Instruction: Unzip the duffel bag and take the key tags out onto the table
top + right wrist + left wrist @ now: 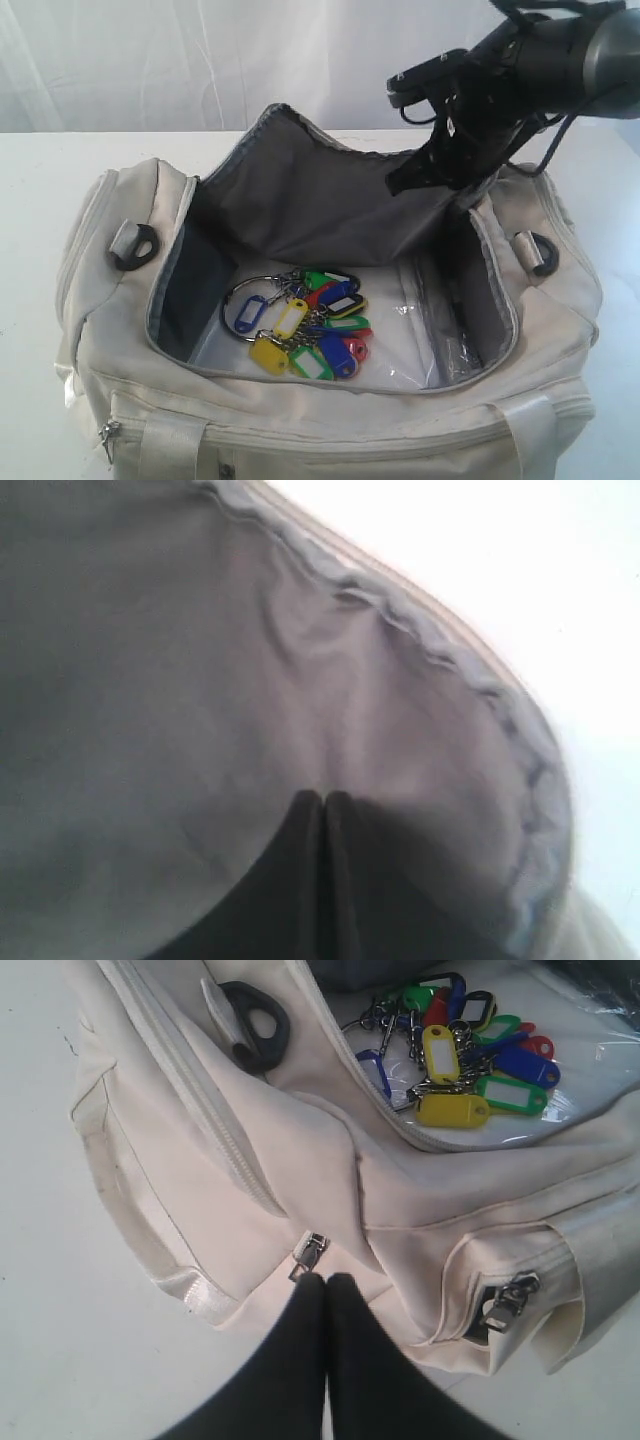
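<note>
Where key tags (303, 328) lie in the duffel bag (330, 415), labels are illegible.

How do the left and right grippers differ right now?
The left gripper sits outside the duffel bag, beside a side zipper pull; the right gripper is up against the bag's raised grey flap. Left sits higher above the table; right is lower. Both have jaws shut.

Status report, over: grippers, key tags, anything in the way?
Left gripper shut, by a side zipper pull. Right gripper shut against the lid flap. Key tags inside the open duffel bag, nothing covering them.
</note>
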